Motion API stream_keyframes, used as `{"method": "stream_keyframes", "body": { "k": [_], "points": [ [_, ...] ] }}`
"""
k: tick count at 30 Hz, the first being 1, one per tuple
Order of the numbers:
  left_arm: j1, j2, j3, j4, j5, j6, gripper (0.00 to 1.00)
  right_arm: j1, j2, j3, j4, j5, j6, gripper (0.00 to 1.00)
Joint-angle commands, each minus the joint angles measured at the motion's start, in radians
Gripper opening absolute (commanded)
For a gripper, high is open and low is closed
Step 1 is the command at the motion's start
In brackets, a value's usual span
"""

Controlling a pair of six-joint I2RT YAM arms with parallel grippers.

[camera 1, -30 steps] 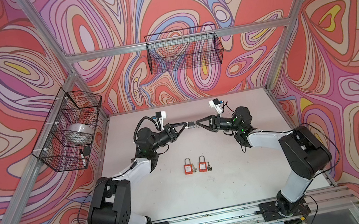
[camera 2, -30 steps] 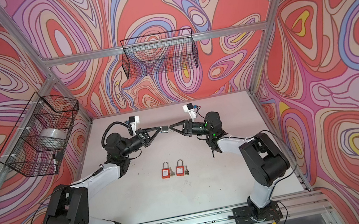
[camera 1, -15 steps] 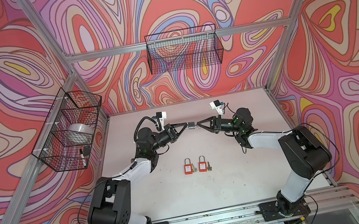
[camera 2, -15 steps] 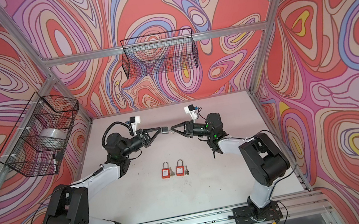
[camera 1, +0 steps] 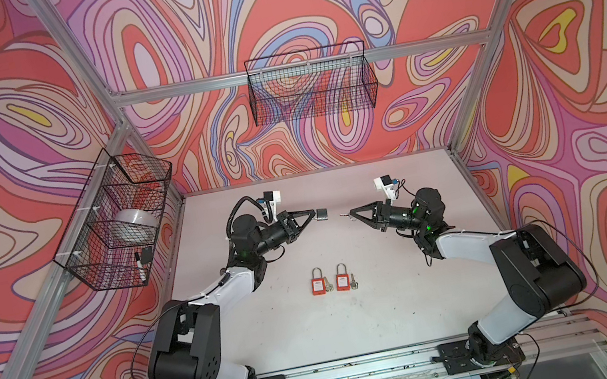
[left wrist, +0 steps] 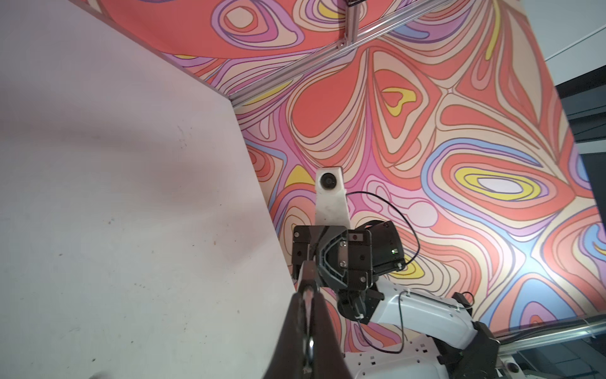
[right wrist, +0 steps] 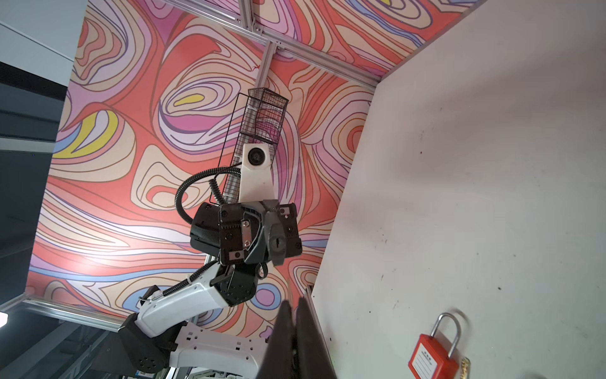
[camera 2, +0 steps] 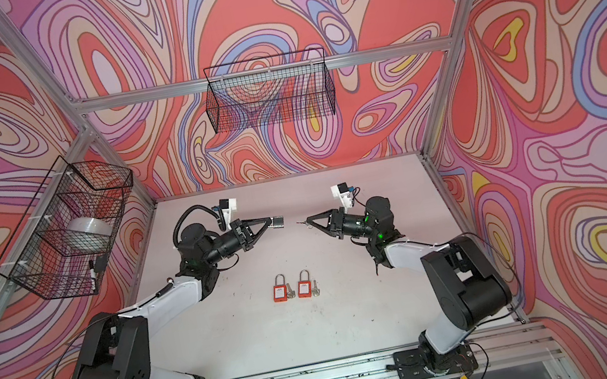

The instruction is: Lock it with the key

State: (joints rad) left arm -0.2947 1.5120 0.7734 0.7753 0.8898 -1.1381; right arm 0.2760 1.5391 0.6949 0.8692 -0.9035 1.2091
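Note:
Above the table's back middle, my left gripper (camera 1: 314, 214) (camera 2: 270, 221) is shut on a small grey padlock (camera 1: 322, 214) (camera 2: 278, 222). In the left wrist view the left gripper (left wrist: 307, 295) pinches bright metal between its fingers. The right wrist view shows the padlock (right wrist: 277, 241) with its keyhole facing that camera. My right gripper (camera 1: 352, 213) (camera 2: 309, 221) (right wrist: 293, 306) faces it across a small gap, shut on a key. Only the key's silver tip (camera 1: 343, 215) (camera 2: 299, 222) pokes out in both top views. It is hidden in the right wrist view.
Two red padlocks (camera 1: 318, 286) (camera 1: 342, 281) lie side by side mid-table, each with a key beside it; one padlock (right wrist: 433, 357) shows in the right wrist view. A wire basket (camera 1: 118, 223) hangs on the left wall, another basket (camera 1: 311, 88) on the back wall.
The right gripper has drawn back to the right with the key, opening a gap to the padlock. The left gripper has stayed where it was.

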Motion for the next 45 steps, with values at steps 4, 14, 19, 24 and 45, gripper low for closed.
{"method": "stream_keyframes", "body": {
  "k": [4, 14, 19, 24, 45],
  "points": [
    [-0.034, -0.043, 0.151, -0.566, -0.01, 0.405, 0.0, -0.004, -0.215, -0.063, -0.481, 0.195, -0.228, 0.0],
    [-0.206, 0.143, 0.421, -1.1, -0.119, 0.778, 0.0, -0.004, -0.409, -0.116, -0.843, 0.466, -0.3, 0.0],
    [-0.287, 0.274, 0.547, -1.244, -0.137, 0.879, 0.0, -0.004, -0.504, -0.165, -0.91, 0.568, -0.265, 0.0],
    [-0.347, 0.401, 0.662, -1.37, -0.136, 0.961, 0.0, -0.004, -0.608, -0.207, -0.981, 0.649, -0.242, 0.0],
    [-0.416, 0.675, 0.892, -1.608, -0.143, 1.114, 0.0, -0.004, -0.675, -0.234, -1.022, 0.659, -0.243, 0.0]
  ]
}}
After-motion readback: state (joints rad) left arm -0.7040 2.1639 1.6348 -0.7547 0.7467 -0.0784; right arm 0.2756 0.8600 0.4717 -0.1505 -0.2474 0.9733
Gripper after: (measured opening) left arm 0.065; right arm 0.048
